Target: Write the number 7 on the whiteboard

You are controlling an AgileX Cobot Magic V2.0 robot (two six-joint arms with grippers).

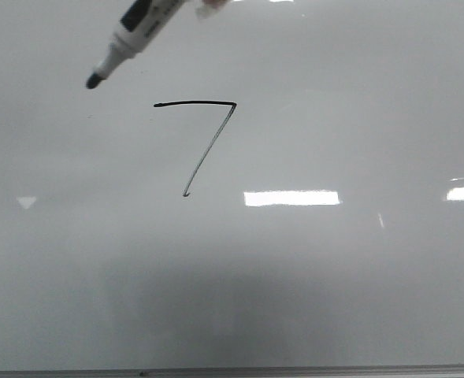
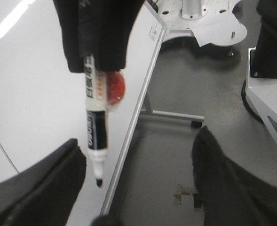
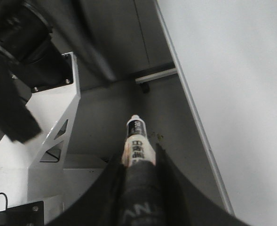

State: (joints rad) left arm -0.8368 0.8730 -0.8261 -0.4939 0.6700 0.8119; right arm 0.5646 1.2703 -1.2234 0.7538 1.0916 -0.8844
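Note:
The number 7 (image 1: 208,134) is drawn in black on the whiteboard (image 1: 310,276), with a bold top bar and a thin slanted downstroke. A black-and-white marker (image 1: 133,35) hangs at the upper left of the 7, its tip off the figure. My right gripper (image 3: 138,155) is shut on the marker (image 3: 137,139); the whiteboard (image 3: 241,70) is beside it. In the left wrist view the marker (image 2: 95,127) points down in front of the whiteboard (image 2: 30,94). My left gripper (image 2: 138,188) is open and empty, jaws wide apart.
A red round object (image 2: 115,87) sits just behind the marker. The board's stand leg with a caster (image 2: 194,123) rests on the grey floor. A white metal frame (image 3: 58,127) stands by the right arm. The board's thin grey bottom edge (image 1: 295,370) shows low.

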